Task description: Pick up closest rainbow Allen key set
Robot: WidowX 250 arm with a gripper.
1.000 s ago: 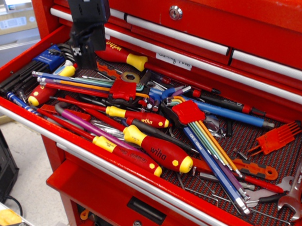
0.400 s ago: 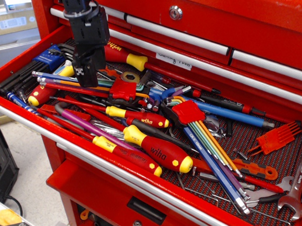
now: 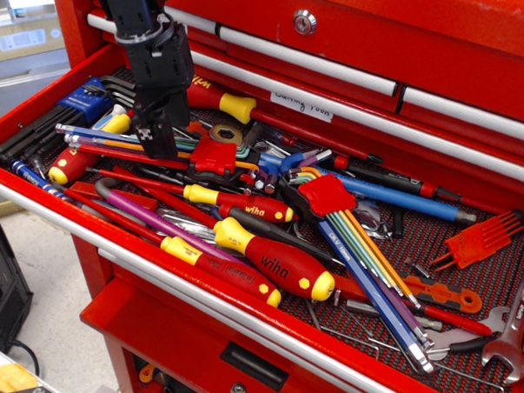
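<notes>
The black gripper [image 3: 157, 144] hangs over the left part of the open red drawer [image 3: 40, 91], its tip low above the rainbow Allen key set [image 3: 116, 145]; from this angle I cannot tell how far its jaws stand apart, or whether it touches the keys. The set lies directly beneath and to the left of the tip: thin lilac-blue, orange, red and green rods, nearly parallel, running into a dark red blocky holder [image 3: 213, 157] just right of the gripper. Behind and left of it lie black hex keys in a blue holder [image 3: 83, 102]; behind it a red-and-yellow screwdriver [image 3: 216, 97] sits near the drawer's back wall. In front, smooth red-and-yellow Wiha screwdrivers [image 3: 272, 265] cross over one another beside a purple rod [image 3: 148, 211], crowding the drawer's grey front rail [image 3: 154, 274]. Well to the right a second key set fans out from a bright red holder [image 3: 327, 195], and farther right are an orange comb-like tool [image 3: 478, 236] and steel wrenches [image 3: 510, 342]. The dark textured liner [image 3: 467, 284] shows bare mostly at the right, with small patches elsewhere.
</notes>
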